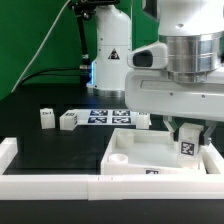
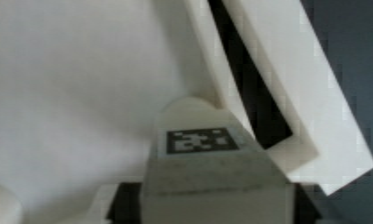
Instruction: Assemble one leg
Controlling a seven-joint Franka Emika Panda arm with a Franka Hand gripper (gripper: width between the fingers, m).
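My gripper [image 1: 186, 138] is shut on a leg [image 1: 187, 146], a white stubby post with a marker tag facing the camera. It holds the leg upright over the right end of the large white square panel [image 1: 130, 152]; I cannot tell whether the leg touches the panel. In the wrist view the leg [image 2: 204, 150] fills the gap between the dark fingers [image 2: 122, 203], with the panel [image 2: 76, 90] beneath it. Two more legs [image 1: 47, 118] [image 1: 68, 121] lie on the black table at the exterior view's left, and a third [image 1: 143, 120] behind the panel.
The marker board [image 1: 105, 115] lies flat behind the panel. A white raised border [image 1: 40, 183] runs along the table's front and sides; it shows beside the panel in the wrist view [image 2: 281, 70]. The robot base [image 1: 108, 55] stands at the back.
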